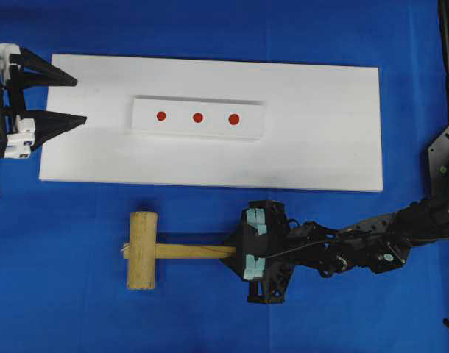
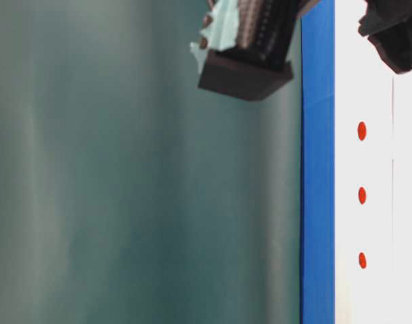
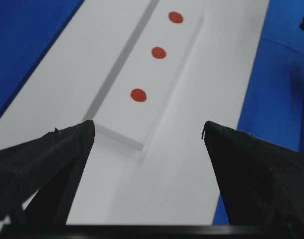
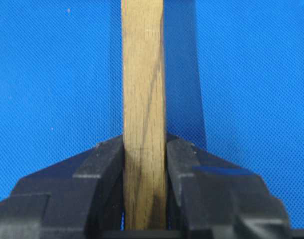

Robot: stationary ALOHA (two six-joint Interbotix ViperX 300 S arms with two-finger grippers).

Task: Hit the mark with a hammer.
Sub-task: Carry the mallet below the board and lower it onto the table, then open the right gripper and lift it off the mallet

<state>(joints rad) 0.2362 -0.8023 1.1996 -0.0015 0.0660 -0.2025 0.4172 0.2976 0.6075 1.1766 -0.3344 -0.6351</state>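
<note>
Hammer [image 1: 154,251]: wooden mallet lying on the blue cloth [image 1: 62,294]; head at the far end from the right pincer [image 1: 239,252], handle running straight into it.
Right pincer: closed narrow on the handle's end; in the right wrist view both fingers [image 4: 104,159] press the flat sides of the handle [image 4: 143,99].
Handling: rigid wood, likely light overall but head-heavy. Held this far from the head, it may sag or twist in the grip; the flat handle faces resist rolling.
Grip point: the handle's end gives the most swing; a hold nearer the head would give steadier aim.
Marks [image 1: 197,117]: three red dots on a raised white strip [image 1: 199,118], above the hammer in the overhead view, on the white board [image 1: 320,147].
Left pincer [image 1: 75,99]: spread wide, holding nothing, at the board's far-left edge, well apart from the hammer.
</note>
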